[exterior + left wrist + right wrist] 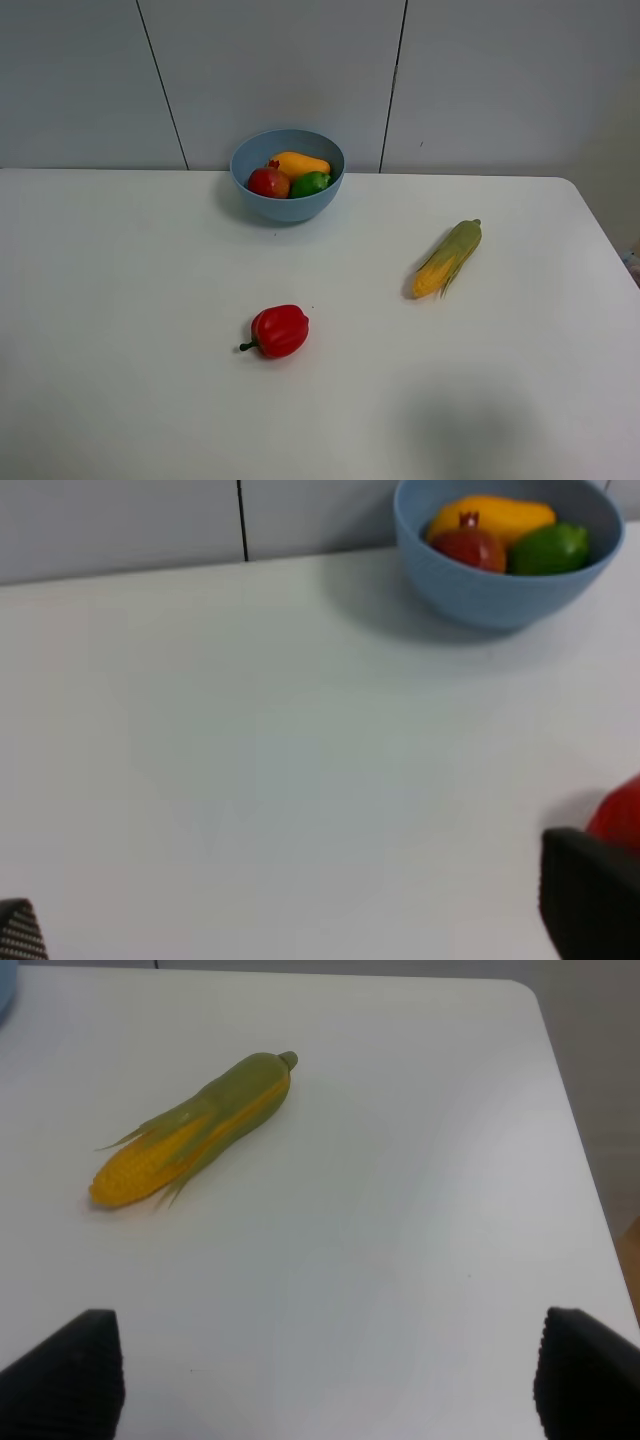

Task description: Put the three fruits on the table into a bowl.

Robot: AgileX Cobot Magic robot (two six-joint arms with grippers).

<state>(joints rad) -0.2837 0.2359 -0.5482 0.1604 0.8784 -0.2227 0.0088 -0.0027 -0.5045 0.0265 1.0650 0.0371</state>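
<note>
The light-blue bowl [287, 192] stands at the back middle of the table. In it lie the orange-yellow mango [299, 163], the green lime [310, 184] and the dark-red pomegranate [268, 182]. The left wrist view shows the same bowl [500, 585] with mango [492, 515], lime [548, 549] and pomegranate [470, 546]. My left gripper [300, 930] is open and empty, low over bare table. My right gripper [330, 1375] is open and empty, on the near side of the corn. Neither gripper shows in the exterior view.
A red bell pepper [279, 331] lies at the table's middle front; its edge shows by my left fingertip [620, 820]. A corn cob in green husk [448, 258] lies to the right, also in the right wrist view [190, 1130]. A grey panelled wall runs behind the table.
</note>
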